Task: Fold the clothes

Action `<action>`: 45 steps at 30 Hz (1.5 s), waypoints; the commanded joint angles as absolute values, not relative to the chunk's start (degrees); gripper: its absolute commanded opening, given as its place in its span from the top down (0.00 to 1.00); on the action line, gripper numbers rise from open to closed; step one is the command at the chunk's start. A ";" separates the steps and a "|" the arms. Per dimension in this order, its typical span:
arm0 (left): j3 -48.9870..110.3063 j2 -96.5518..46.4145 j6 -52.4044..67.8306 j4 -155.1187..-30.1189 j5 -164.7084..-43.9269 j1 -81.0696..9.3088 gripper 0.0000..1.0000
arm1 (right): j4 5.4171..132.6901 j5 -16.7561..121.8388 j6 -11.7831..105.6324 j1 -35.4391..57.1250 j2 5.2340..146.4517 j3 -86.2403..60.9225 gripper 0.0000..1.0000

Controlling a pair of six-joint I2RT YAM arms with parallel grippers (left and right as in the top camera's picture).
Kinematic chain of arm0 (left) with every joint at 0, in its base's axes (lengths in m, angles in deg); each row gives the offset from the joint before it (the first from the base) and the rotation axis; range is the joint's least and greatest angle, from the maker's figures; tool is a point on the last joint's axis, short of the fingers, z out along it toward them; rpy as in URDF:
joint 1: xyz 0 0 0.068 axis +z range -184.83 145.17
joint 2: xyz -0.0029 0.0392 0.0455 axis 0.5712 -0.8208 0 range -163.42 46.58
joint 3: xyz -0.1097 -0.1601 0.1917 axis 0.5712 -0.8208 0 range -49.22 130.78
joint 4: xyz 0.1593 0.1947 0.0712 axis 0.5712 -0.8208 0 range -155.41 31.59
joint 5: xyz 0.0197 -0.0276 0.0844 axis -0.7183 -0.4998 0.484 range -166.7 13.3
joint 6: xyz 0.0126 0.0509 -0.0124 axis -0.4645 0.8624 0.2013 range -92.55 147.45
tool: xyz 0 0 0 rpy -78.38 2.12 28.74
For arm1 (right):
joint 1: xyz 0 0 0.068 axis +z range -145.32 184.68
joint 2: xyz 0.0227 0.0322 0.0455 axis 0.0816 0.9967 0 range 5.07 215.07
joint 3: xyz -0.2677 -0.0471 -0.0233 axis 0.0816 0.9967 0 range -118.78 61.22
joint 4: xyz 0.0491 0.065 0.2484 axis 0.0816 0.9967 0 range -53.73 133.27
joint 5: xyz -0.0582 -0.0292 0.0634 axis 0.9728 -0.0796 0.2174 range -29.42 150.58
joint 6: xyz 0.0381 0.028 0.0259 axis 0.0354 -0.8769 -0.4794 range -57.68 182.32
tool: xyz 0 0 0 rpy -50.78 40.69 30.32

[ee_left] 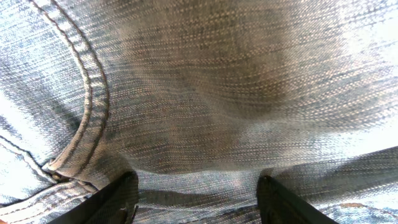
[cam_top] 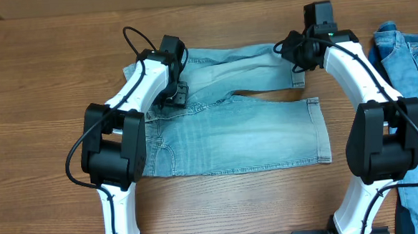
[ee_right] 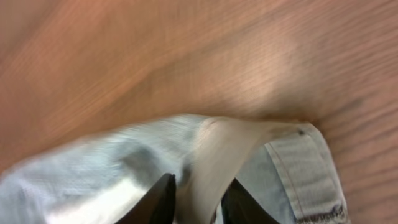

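Two arms up close: left arm and right arm, both glossy white curved links w/ chunky black joint housings. Thin black cables loop off the left wrist, more bundled on the right. Tiny green LED glows below the black camera block. Left gripper: matte black tapered fingers; right gripper same.
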State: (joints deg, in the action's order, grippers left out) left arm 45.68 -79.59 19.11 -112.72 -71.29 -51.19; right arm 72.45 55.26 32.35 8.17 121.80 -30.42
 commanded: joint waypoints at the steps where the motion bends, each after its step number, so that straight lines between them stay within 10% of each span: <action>1: 45.35 -80.40 20.20 -112.50 -71.77 -51.10 0.35 | 67.36 59.20 31.84 8.36 120.38 -31.75 0.46; 6: 46.40 -80.38 20.20 -111.67 -71.75 -51.08 0.36 | 56.89 60.07 37.72 8.36 123.81 -31.75 0.09; 15: 69.15 -80.07 20.18 -115.84 -71.18 -51.15 0.35 | 59.36 55.35 53.96 8.36 118.15 -32.41 0.03; 17: 70.79 -80.07 20.20 -117.39 -71.16 -51.15 0.46 | 64.58 55.02 55.36 8.60 114.30 -32.41 0.15; 20: 70.81 -80.07 20.16 -120.06 -71.16 -50.95 0.90 | 73.26 54.89 55.34 9.21 110.10 -32.41 0.53; 23: 70.81 -80.07 20.14 -121.17 -71.14 -50.93 0.94 | 80.98 53.30 55.32 9.63 109.64 -32.38 0.96; 45: 70.81 -80.07 14.57 -119.49 -69.94 -50.86 0.76 | 60.19 53.73 54.60 11.86 128.68 -27.71 0.96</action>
State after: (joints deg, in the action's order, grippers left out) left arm 69.67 -80.25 15.40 -119.67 -70.81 -51.19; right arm 62.88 49.95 54.86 11.90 127.35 -27.60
